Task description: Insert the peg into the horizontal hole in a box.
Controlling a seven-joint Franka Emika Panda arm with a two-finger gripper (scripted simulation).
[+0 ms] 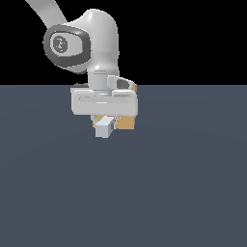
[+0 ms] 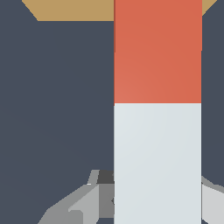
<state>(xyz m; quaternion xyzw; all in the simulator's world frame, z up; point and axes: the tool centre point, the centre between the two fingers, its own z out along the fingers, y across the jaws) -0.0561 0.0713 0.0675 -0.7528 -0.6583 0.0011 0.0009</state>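
My gripper [image 1: 104,120] is shut on the peg [image 1: 103,129], holding it level just above the floor. In the exterior view the peg's white end faces the camera, with a sliver of red behind it. The tan box [image 1: 127,122] stands right behind the hand and is mostly hidden by it. In the wrist view the peg [image 2: 157,105] runs from its white half, held between my fingers [image 2: 85,203], to its red half, which reaches over the box's edge [image 2: 74,9]. The hole is hidden by the peg and the hand. I cannot tell whether the red tip is inside it.
A flat dark grey-blue floor [image 1: 183,183] stretches all around the box and the hand. The arm's white links [image 1: 91,38] rise above the hand at the back.
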